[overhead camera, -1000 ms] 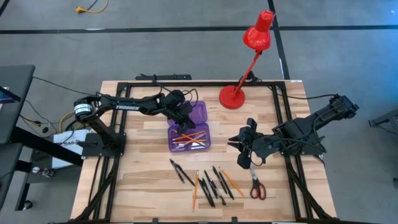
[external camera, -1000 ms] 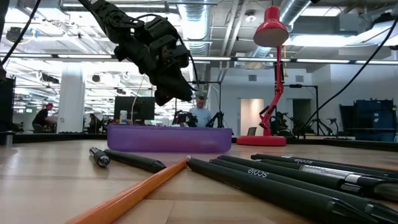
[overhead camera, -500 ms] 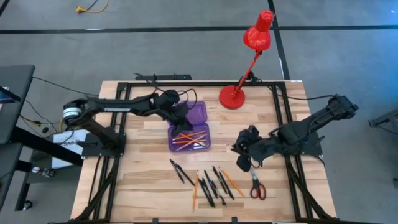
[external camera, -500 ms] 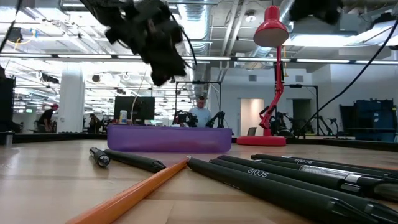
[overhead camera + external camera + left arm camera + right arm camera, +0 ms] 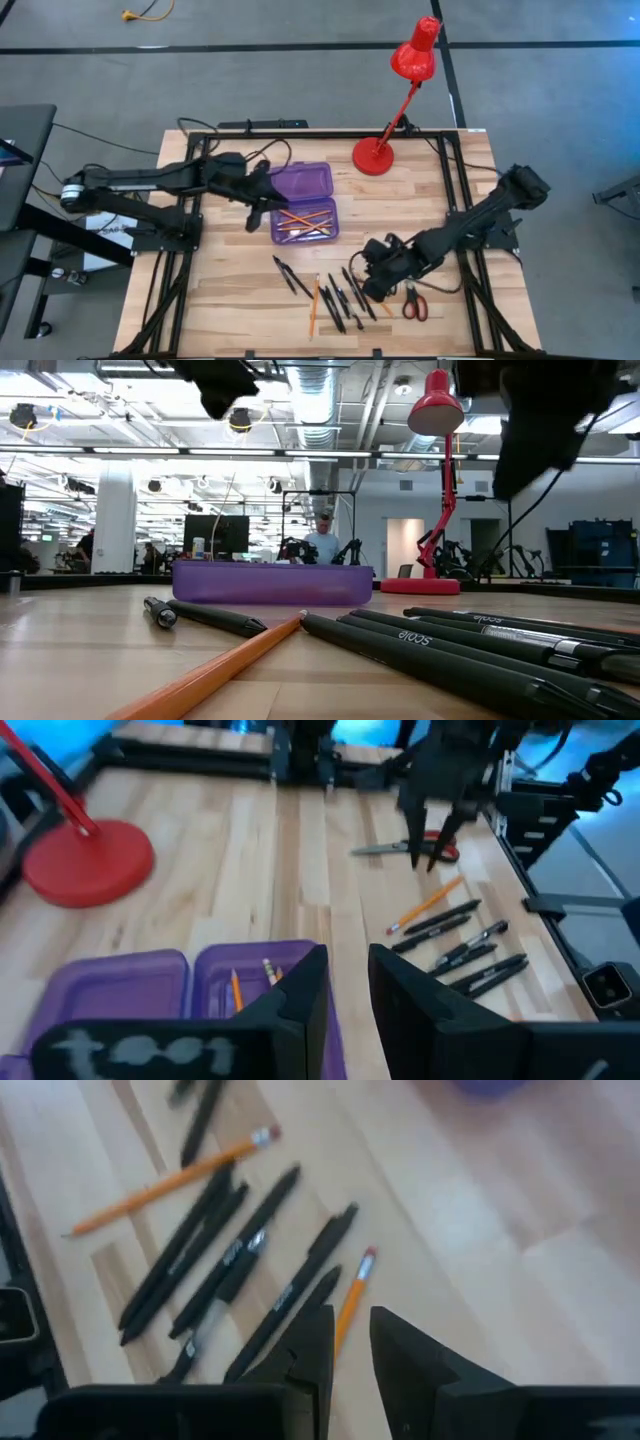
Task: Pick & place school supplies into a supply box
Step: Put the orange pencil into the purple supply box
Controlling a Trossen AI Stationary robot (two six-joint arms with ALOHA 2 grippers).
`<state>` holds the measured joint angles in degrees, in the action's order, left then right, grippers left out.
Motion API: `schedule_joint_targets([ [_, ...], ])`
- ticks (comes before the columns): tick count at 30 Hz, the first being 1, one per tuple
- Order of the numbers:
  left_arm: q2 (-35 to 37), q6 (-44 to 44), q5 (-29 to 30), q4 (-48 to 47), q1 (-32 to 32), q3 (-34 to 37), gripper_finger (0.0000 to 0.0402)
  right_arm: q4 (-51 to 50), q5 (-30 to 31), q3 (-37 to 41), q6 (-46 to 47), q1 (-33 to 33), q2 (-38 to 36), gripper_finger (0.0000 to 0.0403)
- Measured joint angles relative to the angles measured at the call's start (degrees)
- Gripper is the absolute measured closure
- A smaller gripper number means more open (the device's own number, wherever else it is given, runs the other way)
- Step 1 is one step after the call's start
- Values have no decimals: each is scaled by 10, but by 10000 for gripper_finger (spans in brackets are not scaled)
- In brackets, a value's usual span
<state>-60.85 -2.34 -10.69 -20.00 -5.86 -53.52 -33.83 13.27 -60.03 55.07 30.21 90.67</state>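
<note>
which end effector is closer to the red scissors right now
Right. The right end effector hovers just beside the red-handled scissors, over the loose pens. The left end effector is far across the table, at the purple pencil case.

A translucent purple supply box (image 5: 303,205) is seen at the centre of the high view, with orange pencils (image 5: 305,219) inside it. The counter (image 5: 235,290) is made of pale, light-brown wood planks and is framed in black. At the lower centre, black pens (image 5: 345,295) are mixed with further orange pencils (image 5: 314,307), and red-handled scissors (image 5: 413,300) are seen beside them. A bright red desk lamp (image 5: 395,100) is shown at the upper right. Both arms are dark black. The floor (image 5: 250,85) is grey.
</note>
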Motion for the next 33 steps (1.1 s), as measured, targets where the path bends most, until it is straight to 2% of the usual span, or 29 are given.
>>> schedule_joint_targets([
  [4, 36, -10, 50, -25, 38, 0, 339, 36, -35, 0, 19, -4, 38, 341],
  [10, 64, -26, 95, -82, 79, 0, 339, 48, -81, 0, 57, -9, 75, 329],
  [15, 68, -30, 101, -90, 102, 0, 339, 61, -120, -1, 68, -20, 91, 293],
  [22, 68, -30, 101, -94, 119, 0, 339, 31, -130, -1, 71, -36, 91, 248],
  [33, 68, -37, 131, -135, 142, 0, 339, 38, -169, -2, 69, -40, 145, 258],
])
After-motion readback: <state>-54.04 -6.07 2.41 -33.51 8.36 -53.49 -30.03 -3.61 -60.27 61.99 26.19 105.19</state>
